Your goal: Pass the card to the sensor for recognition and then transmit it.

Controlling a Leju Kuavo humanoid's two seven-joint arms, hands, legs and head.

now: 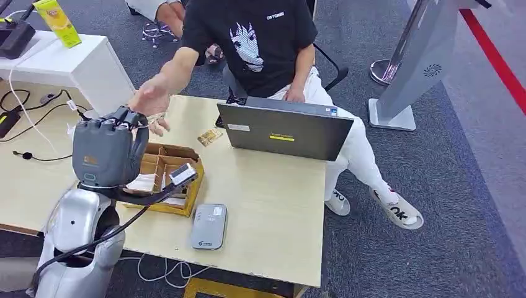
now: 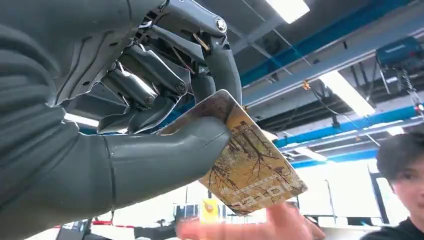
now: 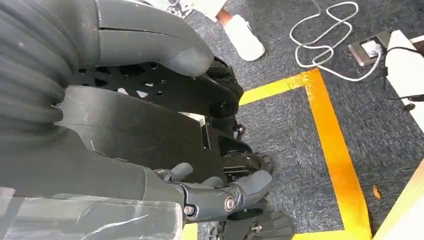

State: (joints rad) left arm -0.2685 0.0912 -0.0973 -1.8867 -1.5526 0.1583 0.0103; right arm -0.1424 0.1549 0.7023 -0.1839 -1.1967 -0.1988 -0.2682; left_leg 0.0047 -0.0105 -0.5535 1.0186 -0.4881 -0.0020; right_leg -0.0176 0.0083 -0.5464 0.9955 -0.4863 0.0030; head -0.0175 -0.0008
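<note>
My left hand (image 1: 108,152) is raised over the table's left part, back towards the head camera. In the left wrist view its thumb (image 2: 165,155) and fingers (image 2: 220,65) pinch a gold-brown card (image 2: 250,167) printed with bare trees. A person's hand (image 1: 151,99) reaches in just beyond my left hand; it shows blurred right beside the card's free end (image 2: 250,227). The grey flat sensor (image 1: 209,226) lies near the table's front edge. My right hand (image 3: 220,192) hangs by my side over the floor, fingers loosely bent, holding nothing.
A cardboard box (image 1: 164,177) holding cards sits under my left hand. Another gold card (image 1: 209,136) lies beside a grey laptop (image 1: 282,127). The person sits behind the wooden table (image 1: 279,205). A white cabinet (image 1: 68,62) with a yellow carton stands far left.
</note>
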